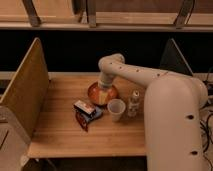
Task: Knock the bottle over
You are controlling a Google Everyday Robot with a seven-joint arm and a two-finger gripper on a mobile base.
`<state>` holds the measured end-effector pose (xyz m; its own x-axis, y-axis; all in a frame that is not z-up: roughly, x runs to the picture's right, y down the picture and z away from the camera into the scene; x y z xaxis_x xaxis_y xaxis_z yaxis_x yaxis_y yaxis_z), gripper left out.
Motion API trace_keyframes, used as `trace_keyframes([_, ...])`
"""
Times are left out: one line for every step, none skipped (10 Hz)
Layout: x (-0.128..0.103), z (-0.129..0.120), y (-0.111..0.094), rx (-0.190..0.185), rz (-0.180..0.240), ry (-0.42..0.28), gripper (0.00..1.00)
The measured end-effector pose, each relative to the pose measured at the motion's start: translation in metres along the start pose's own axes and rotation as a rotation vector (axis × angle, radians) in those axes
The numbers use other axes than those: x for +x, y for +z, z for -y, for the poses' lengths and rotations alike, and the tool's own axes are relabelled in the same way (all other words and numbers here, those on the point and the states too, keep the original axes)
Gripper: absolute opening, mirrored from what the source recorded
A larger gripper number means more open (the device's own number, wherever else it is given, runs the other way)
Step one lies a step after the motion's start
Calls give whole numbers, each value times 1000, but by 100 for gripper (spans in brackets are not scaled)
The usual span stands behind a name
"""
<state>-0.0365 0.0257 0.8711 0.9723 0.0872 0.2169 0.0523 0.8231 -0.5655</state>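
Now the bottle (133, 103) stands upright on the wooden table (60, 135), just beside the cup (116, 109). It is small, slim and clear, with a white cap and a pale label. One bottle, one cup, one orange bowl (92, 93) and a small heap of snack packets (86, 114) can be counted. The gripper (104, 93) hangs over the bowl; whether it is open or closed cannot be told.

One camera only, and it sat high on the robot's own side, looking down and forward across the wooden table (60, 135) toward the wooden shelf (125, 21) at the back. It was close in, so the white arm (172, 115) filled the right foreground. The gripper (103, 95) hung mid-frame over the orange bowl (91, 94).
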Motion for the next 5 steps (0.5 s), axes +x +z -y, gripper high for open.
trace_keyframes([-20,2,-11,29,-17,-64,80])
trace_keyframes([-32,1,-18,48,-26,-101,80])
trace_keyframes([-40,-4,-27,71,-42,-125,80])
trace_keyframes([-50,-14,-35,88,-49,-134,80])
trace_keyframes([-52,-23,-39,96,-54,-127,80])
